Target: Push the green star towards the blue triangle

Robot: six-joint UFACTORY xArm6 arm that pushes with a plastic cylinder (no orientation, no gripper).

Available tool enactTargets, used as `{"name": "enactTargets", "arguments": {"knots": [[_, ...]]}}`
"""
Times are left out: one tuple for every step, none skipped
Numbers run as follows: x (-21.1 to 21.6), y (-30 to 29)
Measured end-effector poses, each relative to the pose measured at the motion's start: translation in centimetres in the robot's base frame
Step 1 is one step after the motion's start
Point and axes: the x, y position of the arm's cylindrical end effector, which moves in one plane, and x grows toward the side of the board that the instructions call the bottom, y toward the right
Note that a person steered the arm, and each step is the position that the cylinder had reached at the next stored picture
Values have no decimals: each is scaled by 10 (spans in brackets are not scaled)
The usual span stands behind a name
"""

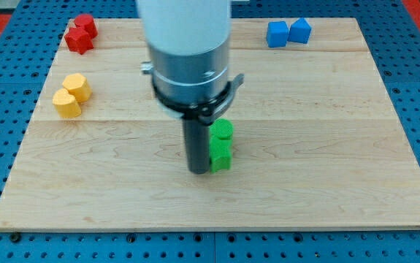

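My tip (199, 171) touches the view's-left side of two stacked-looking green plastic blocks (220, 146) mid wooden tabletop (326, 146); no fingers to report.

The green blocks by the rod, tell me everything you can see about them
Two bright green blocks sit together near the middle of the wooden board, one towards the view's top, one below it, touching. They look like matte plastic or painted wood. Their shapes are hard to make out, so which is the star is unclear. The arm hides their left edges. My tip stands right against their left side.
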Motion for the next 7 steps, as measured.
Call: {"name": "enactTargets", "arguments": {"knots": [[-40, 16], [-76, 32], [-63, 20], [-17, 17], [4, 42], [-29, 90], [-72, 109]]}}
